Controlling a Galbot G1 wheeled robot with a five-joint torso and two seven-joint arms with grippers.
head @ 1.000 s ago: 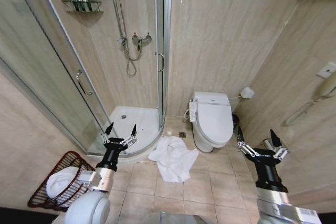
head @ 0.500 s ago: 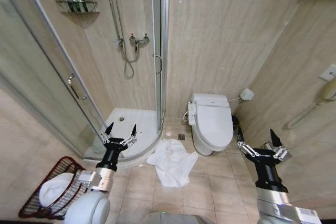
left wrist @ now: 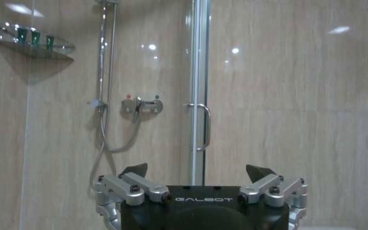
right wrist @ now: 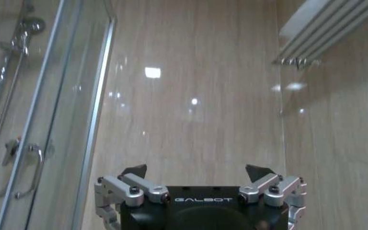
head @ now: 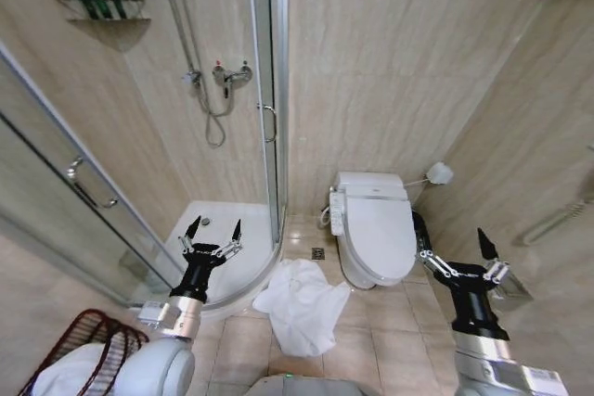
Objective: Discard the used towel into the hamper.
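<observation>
A crumpled white towel (head: 302,303) lies on the tiled floor just beside the toilet (head: 376,229), on the side toward the shower stall (head: 223,229), touching neither gripper. The left gripper (head: 213,229) is raised upright in front of the shower tray, farther from the toilet than the towel is; its fingers are spread wide apart with nothing between them, as the left wrist view (left wrist: 197,172) also shows against the glass door handle (left wrist: 200,125). The right gripper (head: 455,241) stands upright on the toilet's other side, near the wall, likewise wide open and empty; in the right wrist view (right wrist: 197,170) its dark fingertips point at bare beige wall. The hamper (head: 79,333), a dark reddish-brown openwork basket, sits well apart from the toilet, beyond the left arm at the floor's near corner, with white cloth (head: 70,373) already inside it.
</observation>
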